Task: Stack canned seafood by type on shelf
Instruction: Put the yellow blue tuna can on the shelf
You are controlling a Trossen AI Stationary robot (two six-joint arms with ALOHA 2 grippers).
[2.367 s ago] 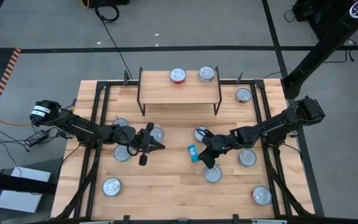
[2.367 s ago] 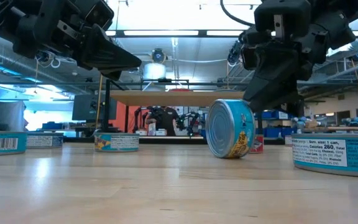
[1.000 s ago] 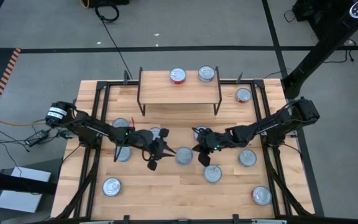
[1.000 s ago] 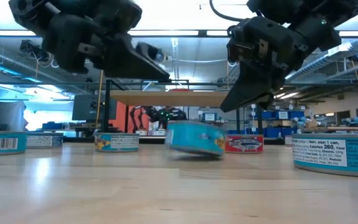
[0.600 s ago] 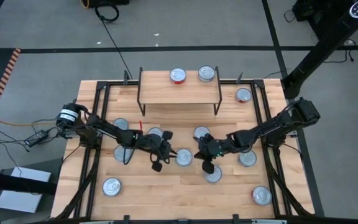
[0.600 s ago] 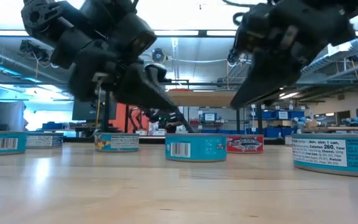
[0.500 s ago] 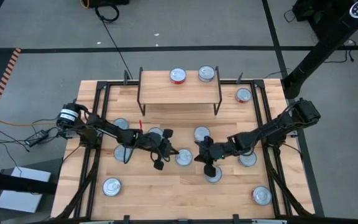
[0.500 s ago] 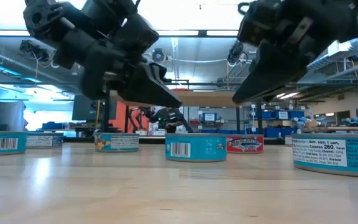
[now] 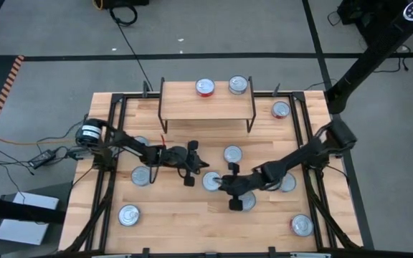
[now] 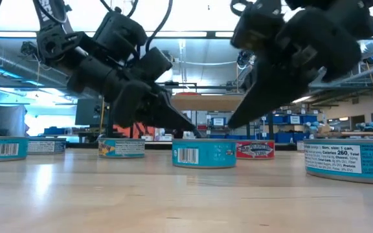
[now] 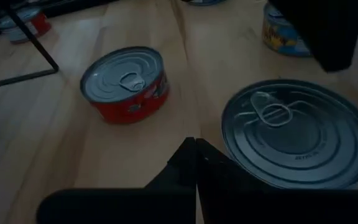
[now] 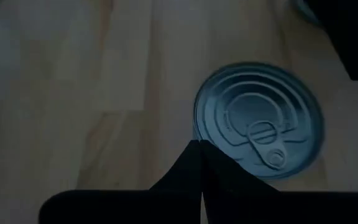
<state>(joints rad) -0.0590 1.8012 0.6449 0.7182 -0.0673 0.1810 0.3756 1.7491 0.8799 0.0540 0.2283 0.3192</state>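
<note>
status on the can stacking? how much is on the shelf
Done: two cans sit side by side on the shelf, a red can and a silver-lidded can; nothing stacked.
In hand: nothing. Left gripper and right gripper, both shut, flank the teal can mid-table.
Left: roughly ten cans remain on the table.

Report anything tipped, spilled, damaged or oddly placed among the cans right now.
Nothing stands out. The teal can at mid-table lies flat, lid up, between the shut left claw and right claw. Two cans sit upright on the shelf; the others rest flat on the table.
</note>
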